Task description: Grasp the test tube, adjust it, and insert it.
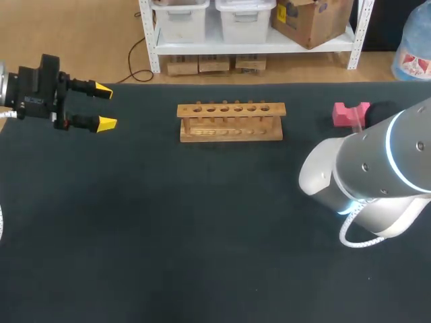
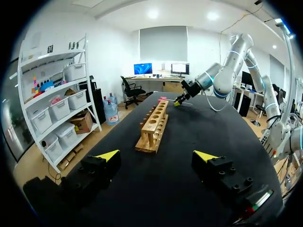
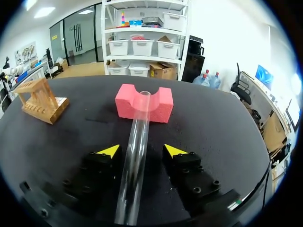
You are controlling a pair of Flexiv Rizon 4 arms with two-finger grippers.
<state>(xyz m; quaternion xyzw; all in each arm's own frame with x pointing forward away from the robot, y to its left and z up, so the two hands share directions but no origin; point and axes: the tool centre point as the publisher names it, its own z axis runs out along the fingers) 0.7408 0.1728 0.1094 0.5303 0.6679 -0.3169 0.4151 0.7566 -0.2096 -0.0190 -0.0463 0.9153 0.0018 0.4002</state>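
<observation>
A clear glass test tube [image 3: 137, 146] lies with its far end in the notch of a pink foam block [image 3: 144, 104]. It runs back between the fingers of my right gripper [image 3: 142, 151], which is open, with a narrow gap on each side of the glass. In the head view my right arm [image 1: 377, 171] hides that gripper and most of the tube, and only the pink block [image 1: 350, 113] and the tube's far end show. The wooden rack [image 1: 231, 121], with a row of empty holes, stands at the middle back. My left gripper [image 1: 104, 106] hangs open and empty at the far left.
In the left wrist view the wooden rack [image 2: 154, 125] stands ahead of my left gripper [image 2: 156, 158], with the right arm [image 2: 222, 78] beyond it. Bare dark tabletop [image 1: 202, 229] fills the front and middle.
</observation>
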